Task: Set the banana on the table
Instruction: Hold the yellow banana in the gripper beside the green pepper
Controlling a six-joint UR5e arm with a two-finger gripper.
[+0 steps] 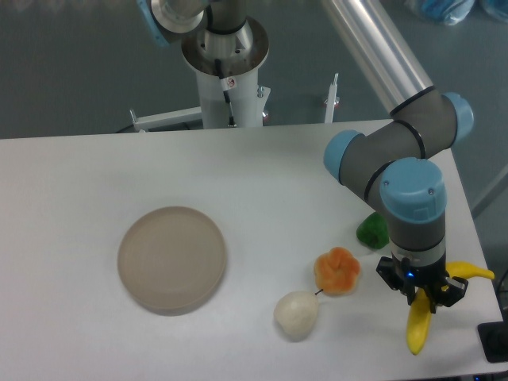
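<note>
Gripping the banana [419,327] at lower right, the gripper [421,298] hangs it above the table [262,175]. The gripper is still. Next, I'd judge: settle it flat, then release.

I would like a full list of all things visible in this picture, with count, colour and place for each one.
Table: one, white, fills most of the view.
Plate: one, round, beige, on the table left of centre, nothing on it.
Banana: one, yellow, near the table's right front edge, under the gripper.
Orange fruit: one, orange, lumpy, right of the plate.
Pale object: one, cream white, rounded, just in front of the orange fruit.
Green object: one, green, behind the orange fruit, partly hidden by the arm.
Robot arm: one, grey with blue caps, on the right.
Gripper: one, black, at the banana; jaw state unclear.
</note>
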